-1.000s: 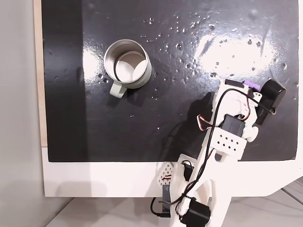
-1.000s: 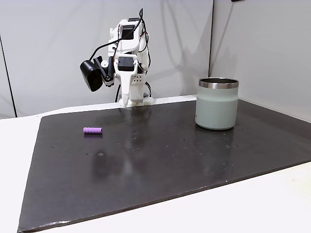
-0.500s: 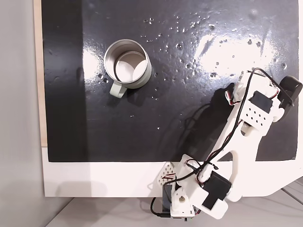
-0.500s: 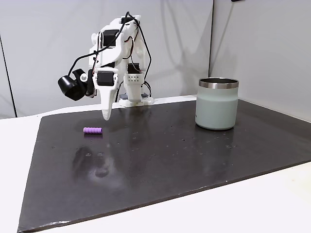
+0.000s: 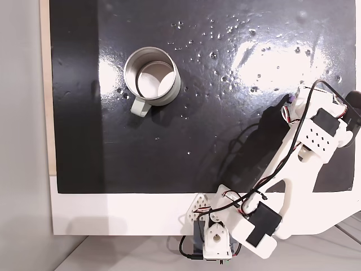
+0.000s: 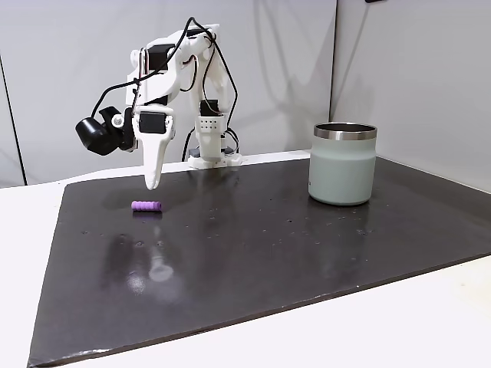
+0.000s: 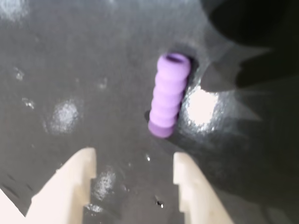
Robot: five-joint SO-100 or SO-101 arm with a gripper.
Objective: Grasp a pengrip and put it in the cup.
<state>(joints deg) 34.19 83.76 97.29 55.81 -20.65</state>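
glossy black mat (image 6: 253,238) under ribbed purple pengrip (image 7: 169,95), metal cup (image 6: 343,163)

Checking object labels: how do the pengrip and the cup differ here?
The pengrip is tiny, purple and ribbed; the cup is far larger, smooth, pale with a metal rim. The pengrip lies on its side; the cup stands upright. Both rest on the dark mat, untouched.
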